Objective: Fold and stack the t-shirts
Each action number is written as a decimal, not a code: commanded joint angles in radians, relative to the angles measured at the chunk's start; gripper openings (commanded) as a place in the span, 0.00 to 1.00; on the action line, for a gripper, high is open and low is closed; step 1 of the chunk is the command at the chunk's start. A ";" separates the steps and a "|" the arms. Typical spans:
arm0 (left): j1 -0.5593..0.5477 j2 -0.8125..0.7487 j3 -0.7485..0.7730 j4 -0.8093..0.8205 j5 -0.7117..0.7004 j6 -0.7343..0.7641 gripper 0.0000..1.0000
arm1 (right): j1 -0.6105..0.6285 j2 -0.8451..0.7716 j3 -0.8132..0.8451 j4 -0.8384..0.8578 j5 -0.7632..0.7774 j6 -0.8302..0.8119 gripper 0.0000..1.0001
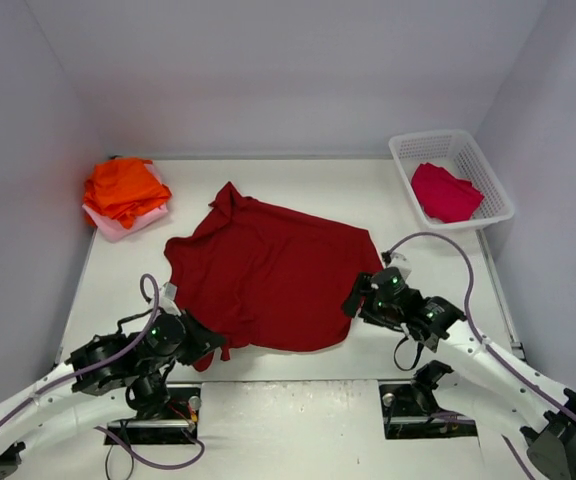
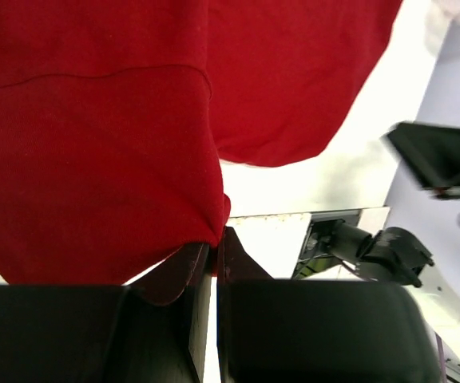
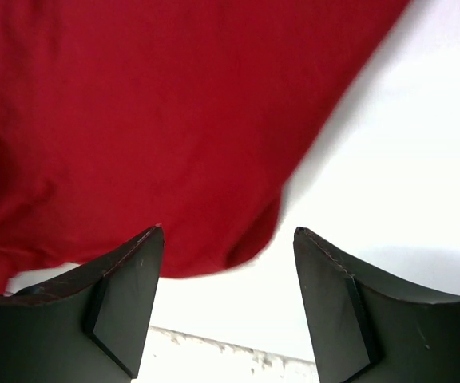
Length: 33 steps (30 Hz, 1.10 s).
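The big red shirt point(image 1: 268, 275) lies in the middle of the bench point(image 1: 368, 190). It is spread out but not flat. It has bumps, and its far corner is bunched up. It is not folded yet.

The left tool point(image 1: 205, 342) is closed tight on the near left corner of the red shirt. In the left wrist view its two fingers press together with the cloth pinched at the tips. The right tool point(image 1: 361, 297) is at the right edge of the same shirt. Its jaws stand wide apart. In the right wrist view the cloth's edge shows between them, but they do not grip it.

At the far left of the bench sits a small pile. The orange shirts point(image 1: 125, 188) are on top and the pink shirt point(image 1: 118, 226) is under them. They look folded and stacked, so I think that part is done.

At the far right is a white basket point(image 1: 430, 145). The crimson shirt point(image 1: 445, 192) lies in it in a loose heap, so it does not look folded.

The task seems about half done. The red shirt needs folding and then must go on the pile. Then the crimson shirt has to come out of the basket, get folded, and go on the pile too.
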 commanded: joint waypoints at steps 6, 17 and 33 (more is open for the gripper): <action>-0.001 0.020 0.055 0.020 -0.044 -0.010 0.00 | 0.120 0.058 -0.070 0.005 0.093 0.151 0.62; -0.001 0.053 0.044 0.043 -0.035 -0.006 0.00 | 0.206 0.095 -0.115 0.021 0.165 0.235 0.44; 0.001 0.011 0.033 0.008 -0.041 -0.019 0.00 | 0.229 0.155 -0.131 0.036 0.208 0.281 0.36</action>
